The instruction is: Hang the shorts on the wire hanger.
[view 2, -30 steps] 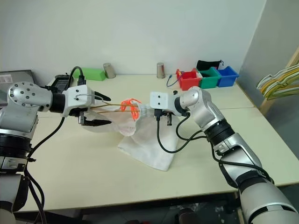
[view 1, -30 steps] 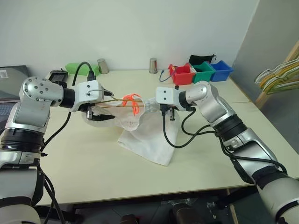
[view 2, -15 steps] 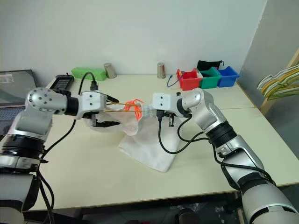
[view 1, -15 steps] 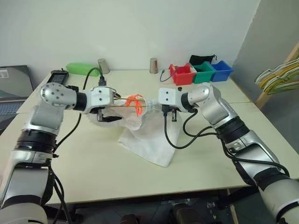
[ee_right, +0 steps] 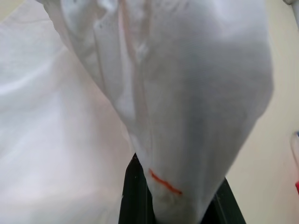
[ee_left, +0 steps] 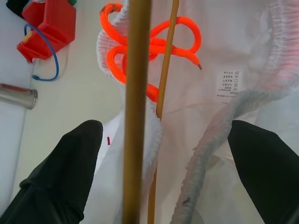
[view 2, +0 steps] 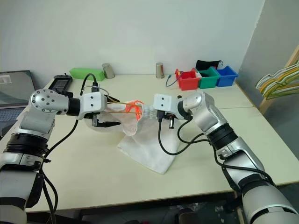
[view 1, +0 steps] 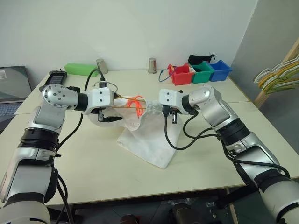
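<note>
The white shorts (view 1: 145, 140) hang from their waistband onto the table, with an orange drawstring (view 1: 135, 101) bunched at the top. My right gripper (view 1: 152, 108) is shut on the waistband, and the fabric with a thin red mark (ee_right: 166, 183) covers its fingers (ee_right: 133, 196). The yellow-orange wire hanger (view 1: 122, 105) runs level from my left hand into the waistband. My left gripper (view 1: 114, 108) is open, and the hanger's two wires (ee_left: 137, 116) pass between its wide-apart fingers (ee_left: 74, 158) without touching them. The hanger's far end is hidden in the fabric.
Red (view 1: 182, 74), green (view 1: 203, 72) and blue (view 1: 220, 70) bins stand at the back right. Two metal cups (view 1: 102, 66) and a green object (view 1: 81, 68) sit along the back edge. A laptop (view 1: 11, 88) lies far left. A bunch of hangers (view 1: 278, 77) hangs off to the right.
My left hand has edged a little toward the waistband with the hanger. The right wrist has rolled slightly, keeping its hold. The whole view has shifted as well.
</note>
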Motion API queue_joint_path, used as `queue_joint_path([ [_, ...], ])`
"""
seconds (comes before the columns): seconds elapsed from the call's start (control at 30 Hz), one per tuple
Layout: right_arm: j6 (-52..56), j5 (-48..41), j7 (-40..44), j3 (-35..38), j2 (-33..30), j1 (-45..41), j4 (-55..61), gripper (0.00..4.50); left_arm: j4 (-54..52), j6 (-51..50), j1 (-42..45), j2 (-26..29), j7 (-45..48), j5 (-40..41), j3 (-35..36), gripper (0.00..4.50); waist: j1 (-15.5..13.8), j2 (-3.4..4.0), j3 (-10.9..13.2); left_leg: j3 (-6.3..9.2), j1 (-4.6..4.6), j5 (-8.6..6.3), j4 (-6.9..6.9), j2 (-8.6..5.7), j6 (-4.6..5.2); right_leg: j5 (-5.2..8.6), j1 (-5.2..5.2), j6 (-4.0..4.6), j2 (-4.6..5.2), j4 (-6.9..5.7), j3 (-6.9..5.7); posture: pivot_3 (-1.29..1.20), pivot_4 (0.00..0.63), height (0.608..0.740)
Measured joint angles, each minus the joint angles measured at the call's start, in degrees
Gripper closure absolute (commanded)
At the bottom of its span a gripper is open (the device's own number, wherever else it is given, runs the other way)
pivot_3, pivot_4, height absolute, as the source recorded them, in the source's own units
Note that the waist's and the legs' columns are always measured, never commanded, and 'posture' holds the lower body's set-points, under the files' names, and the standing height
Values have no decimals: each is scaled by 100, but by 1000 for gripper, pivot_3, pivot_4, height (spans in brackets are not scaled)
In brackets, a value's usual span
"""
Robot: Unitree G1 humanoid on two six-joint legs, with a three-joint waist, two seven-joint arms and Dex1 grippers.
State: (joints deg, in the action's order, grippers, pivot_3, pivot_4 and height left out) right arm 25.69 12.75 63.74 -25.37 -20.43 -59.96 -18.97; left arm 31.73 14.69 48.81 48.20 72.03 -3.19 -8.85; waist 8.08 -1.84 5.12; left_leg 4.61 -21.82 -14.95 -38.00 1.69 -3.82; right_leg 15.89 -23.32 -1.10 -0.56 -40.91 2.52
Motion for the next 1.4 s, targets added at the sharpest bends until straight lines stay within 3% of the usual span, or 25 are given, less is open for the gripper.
queue_joint_path([
  [0.4, 502, -502, 99, 223, -187, -3, 114, 4500, 156, 389, 36, 94, -280, 268, 381, 41, -13, 0, 0, 0, -3, 0, 0, 0, 0, 0, 0, 0, 0, 1, -1, -47, 6, 740],
  [0.53, 510, -500, 35, 231, -435, 106, 246, 4500, -490, -546, 25, 178, -152, 903, 731, 41, -8, -1, 0, 0, -4, 0, 0, 0, 0, 0, 0, -1, 1, 3, -1, -59, 5, 740],
  [0.7, 709, -504, -94, 288, -629, 394, 298, 4500, -1563, -2336, -108, 955, 285, 1699, 1174, 41, 39, 1, 1, -1, 1, 0, 3, 2, 1, 2, 0, -2, -3, 1, 1, -58, 0, 740],
  [0.87, 913, -545, -406, 479, -628, 533, 363, 4500, -1597, -3590, -469, 1831, 398, 2146, 1878, 41, 111, 2, 1, 0, 5, 0, 7, 6, 1, 26, 0, -17, -7, -2, -1, -49, 0, 740],
  [0.97, 1184, -607, -647, 726, -646, 725, 512, 4500, -1547, -4101, -968, 1954, 342, 2390, 2400, 41, 103, 1, 1, 5, 1, 0, 6, 7, 1, 29, 0, -14, -6, -4, -7, -34, 0, 740],
  [1.1, 1695, -781, -946, 1082, -615, 921, 899, 4500, -1874, -4564, -1369, 1732, -82, 2726, 2897, 41, -20, 1, 0, 3, 2, 0, 6, 4, 1, 29, 2, -14, -3, 0, -5, -43, 0, 740],
  [1.27, 2470, -1093, -1367, 1518, -603, 1519, 2049, 4500, -3162, -4939, -1995, 551, -987, 3134, 2937, 41, -189, -3, -10, 1, -2, 0, -3, -1, 0, 29, 6, -16, 6, 0, -4, -86, 0, 740],
  [1.4, 3133, -1243, -1848, 1963, -527, 1992, 2935, 4500, -3783, -5164, -1919, -106, -1685, 3299, 2802, 41, -186, 0, -17, -1, 0, 0, -3, -3, 0, 20, 8, -2, 6, 2, 0, -171, 0, 740],
])
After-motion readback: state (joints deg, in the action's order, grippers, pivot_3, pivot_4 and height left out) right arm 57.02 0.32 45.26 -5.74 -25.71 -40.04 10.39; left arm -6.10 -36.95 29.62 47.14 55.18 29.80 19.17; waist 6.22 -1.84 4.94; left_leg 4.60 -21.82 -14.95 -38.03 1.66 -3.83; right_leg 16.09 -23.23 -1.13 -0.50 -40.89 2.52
